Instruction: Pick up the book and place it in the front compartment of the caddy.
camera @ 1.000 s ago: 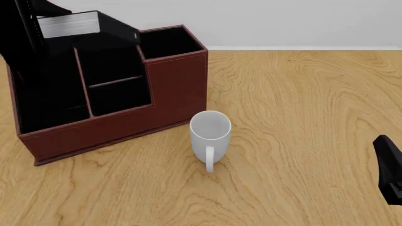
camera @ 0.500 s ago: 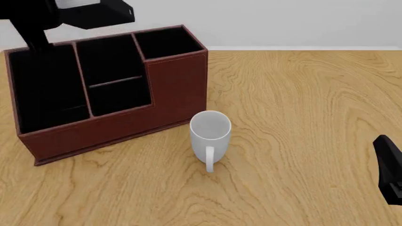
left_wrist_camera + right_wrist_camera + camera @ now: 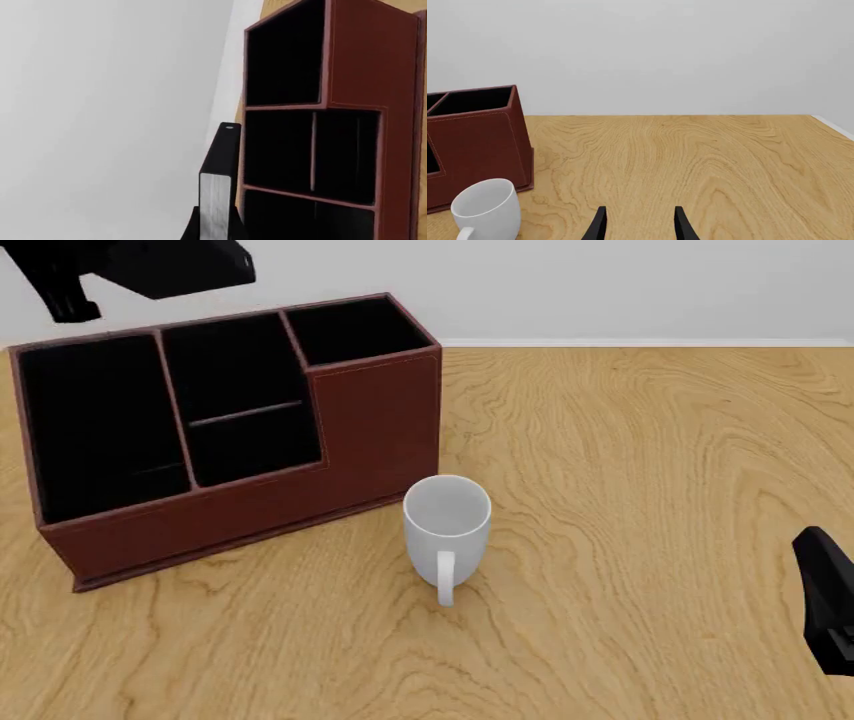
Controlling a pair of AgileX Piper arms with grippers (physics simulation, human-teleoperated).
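Left wrist view shows the left gripper's fingers (image 3: 215, 231) pinching the book (image 3: 219, 190), held beside the caddy (image 3: 363, 80). Over the last second, in the front view's upper left, the book (image 3: 167, 265) has risen from above the pockets to nearly out of frame. I'd say it's being repositioned; the front compartment (image 3: 254, 445) stays empty. Right fingers (image 3: 638, 226) sit spread, idle.

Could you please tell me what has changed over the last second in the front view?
The left end effector has risen with the book in its grip, away from the caddy toward the picture's top edge. The caddy, the mug and the right end effector stayed put.
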